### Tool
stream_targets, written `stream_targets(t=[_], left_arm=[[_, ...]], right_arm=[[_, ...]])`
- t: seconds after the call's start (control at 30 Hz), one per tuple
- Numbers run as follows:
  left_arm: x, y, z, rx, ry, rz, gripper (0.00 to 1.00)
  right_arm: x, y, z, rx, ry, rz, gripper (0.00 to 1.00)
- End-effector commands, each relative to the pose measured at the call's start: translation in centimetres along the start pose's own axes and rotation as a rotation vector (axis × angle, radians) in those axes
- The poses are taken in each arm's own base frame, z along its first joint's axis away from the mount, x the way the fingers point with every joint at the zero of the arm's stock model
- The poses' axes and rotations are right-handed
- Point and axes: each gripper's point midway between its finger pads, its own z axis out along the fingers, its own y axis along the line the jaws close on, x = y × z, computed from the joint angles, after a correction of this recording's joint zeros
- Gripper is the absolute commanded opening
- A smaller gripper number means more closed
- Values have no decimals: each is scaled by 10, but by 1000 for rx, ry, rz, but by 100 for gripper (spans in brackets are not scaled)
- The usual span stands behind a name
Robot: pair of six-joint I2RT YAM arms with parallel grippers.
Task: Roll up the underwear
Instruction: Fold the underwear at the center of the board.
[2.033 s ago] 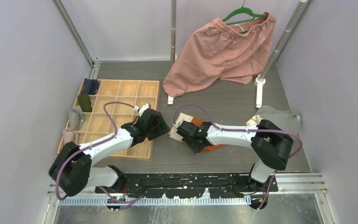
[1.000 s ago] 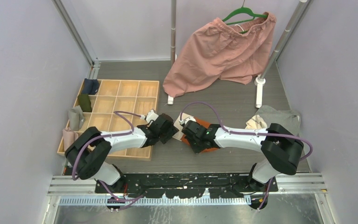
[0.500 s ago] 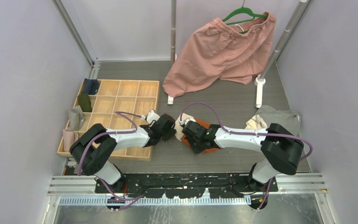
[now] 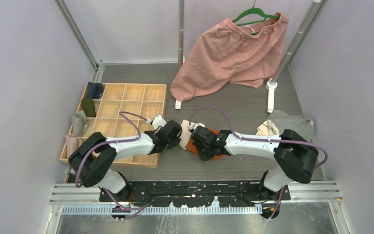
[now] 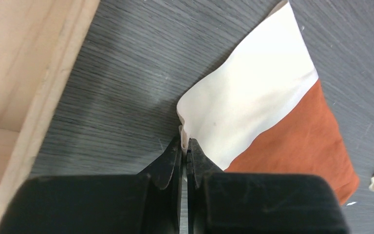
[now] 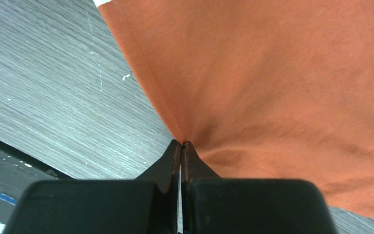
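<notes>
The rust-orange underwear (image 4: 216, 131) with a cream-white waistband (image 5: 246, 100) lies flat on the dark table between my two arms. My left gripper (image 4: 179, 140) (image 5: 185, 145) is shut on the near corner of the white band. At the garment's orange edge (image 6: 272, 73), which puckers at the tips, my right gripper (image 4: 195, 146) (image 6: 181, 144) is pinched shut on the cloth. The grey underwear (image 4: 292, 122) with cream trim lies crumpled at the right, beside my right arm's elbow.
A wooden compartment tray (image 4: 126, 97) (image 5: 29, 73) sits left of the garment, with small folded cloths (image 4: 88, 107) in its left cells. Big pink shorts (image 4: 229, 53) hang on a green hanger from a rack pole (image 4: 180, 48) at the back.
My left gripper moved right to the white band's corner and closed on it. My right gripper stayed shut on the orange edge, and the garment shifted slightly.
</notes>
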Motion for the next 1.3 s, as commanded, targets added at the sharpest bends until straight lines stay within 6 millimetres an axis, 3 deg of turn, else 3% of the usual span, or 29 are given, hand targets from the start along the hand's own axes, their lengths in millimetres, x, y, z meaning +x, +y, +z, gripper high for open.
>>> stream_targets(t=[0.0,0.2,0.43,0.87,1.27], left_arm=[[-20,-1,-13,-15,-63,119,2],[-29,-12,-32,5,-48,241,1],[-45,-33,-44,-5,-50,400,1],[-42,-77,-11,-11,46,545,1],[-54,-72,24,-70,58,529,1]], right_arm=[[-14,17,-13,-76,-43,66,1],[-19,47,-24,-236,-48,138,1],[-31,54,-36,-287,-61,185,1],[-52,3,-40,-324,-72,353,1],[-64,-43,-23,-248,-37,356,1]])
